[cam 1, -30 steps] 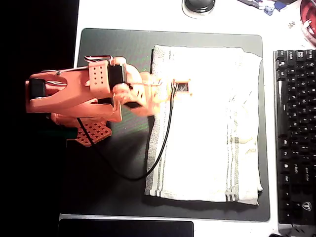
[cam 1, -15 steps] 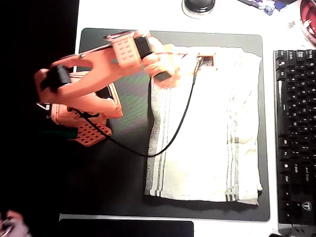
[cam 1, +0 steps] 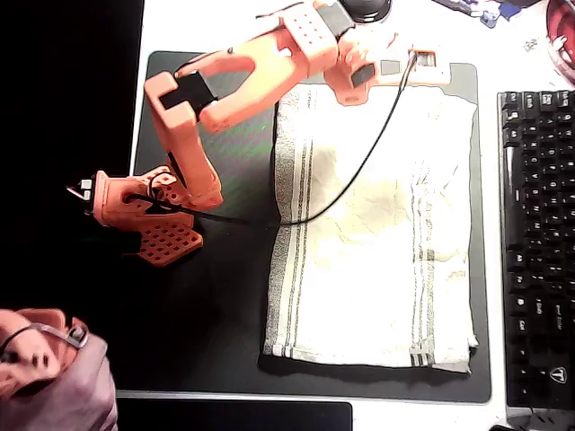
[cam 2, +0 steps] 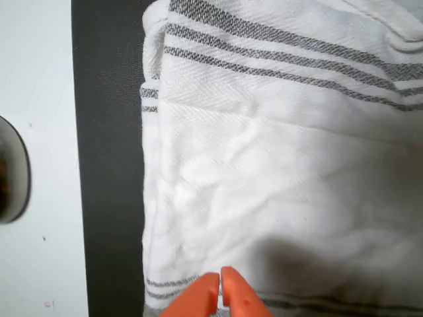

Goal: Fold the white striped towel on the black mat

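Swinging up from the towel's middle, the end effector [cam 1: 429, 65] now hovers above one short edge of the white striped towel [cam 1: 373, 224], which lies flat on the black mat [cam 1: 225, 296], long axis running across in front of the arm's base. Wrist view: its fingertips [cam 2: 221, 290] meet, closed on nothing, above the towel's edge. Reaching stage, I judge; next, open and pinch that edge.
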